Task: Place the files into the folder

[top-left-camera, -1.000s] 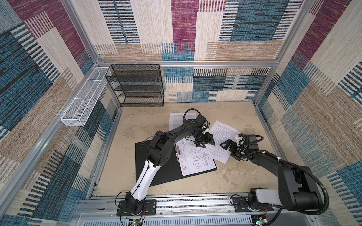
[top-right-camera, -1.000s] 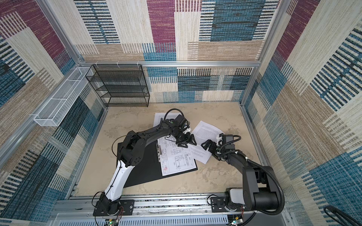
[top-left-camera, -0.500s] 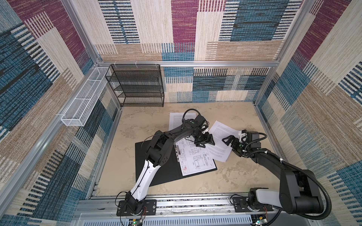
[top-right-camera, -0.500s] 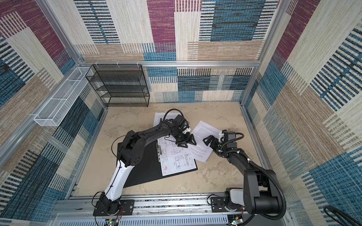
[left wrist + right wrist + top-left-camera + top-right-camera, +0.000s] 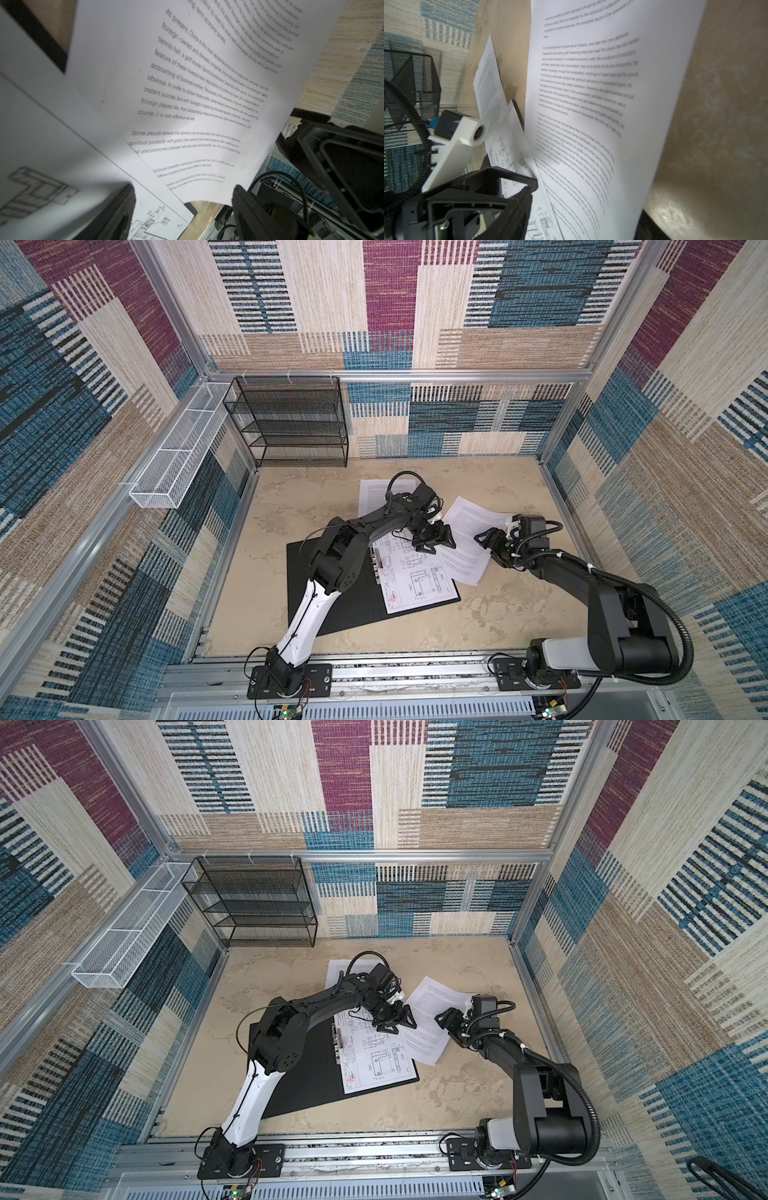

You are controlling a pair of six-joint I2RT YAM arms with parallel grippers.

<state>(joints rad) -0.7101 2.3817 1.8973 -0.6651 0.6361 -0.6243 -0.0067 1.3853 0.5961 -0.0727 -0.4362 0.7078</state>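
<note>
Between the left pincer (image 5: 434,542) and the right pincer (image 5: 484,540), the white sheet of printed text (image 5: 465,556) bows up off the beige worktop (image 5: 291,510), just beside the open flat black folder (image 5: 361,610), whose white line-drawing sheet (image 5: 415,580) lies under the left pincer, jaws wide and empty. The right pincer sits at the text sheet's lifted outer edge, whether pinching it I cannot tell; a weak hold could let the paper slip or crease, or snag on the left pincer hovering in its path. Behind the left pincer a second white text sheet (image 5: 372,497) waits.

White black-printed files (image 5: 465,547), black folder (image 5: 361,610), mottled beige table (image 5: 291,506)
</note>
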